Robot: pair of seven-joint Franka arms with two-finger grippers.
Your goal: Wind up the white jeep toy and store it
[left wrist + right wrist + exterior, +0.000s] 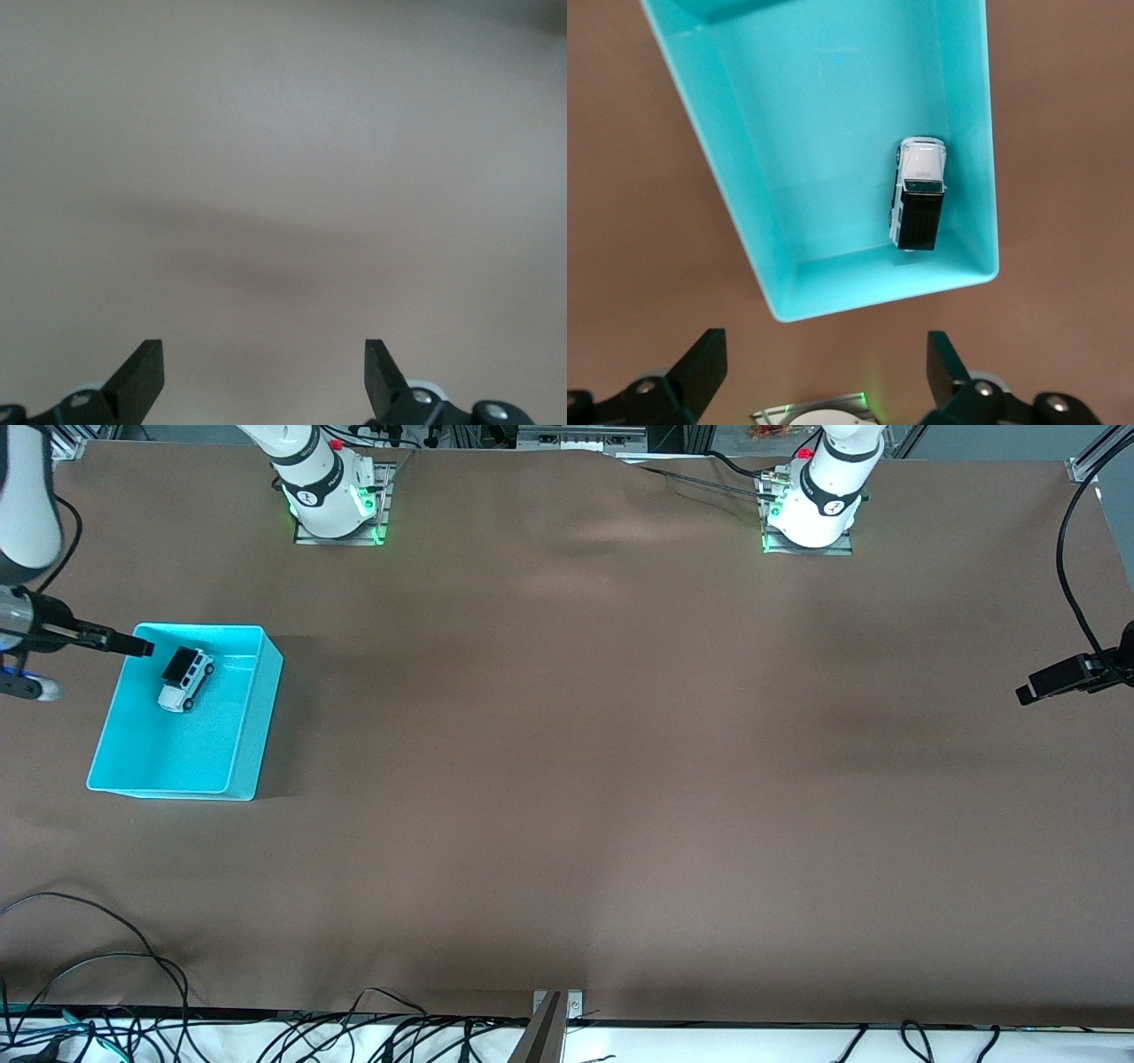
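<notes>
Right gripper [142, 646] hangs with fingers spread over the rim of the bin [252, 717], where the jeep [185, 678] sits upright in the half farther from the front camera. Left gripper [1026, 693], also spread, waits over bare brown cloth [620, 779] at its own end of the table; cables [106, 992] trail along the nearest edge.

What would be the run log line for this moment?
white jeep toy: in cyan bin | right gripper: open, above bin | left gripper: open, waiting
</notes>
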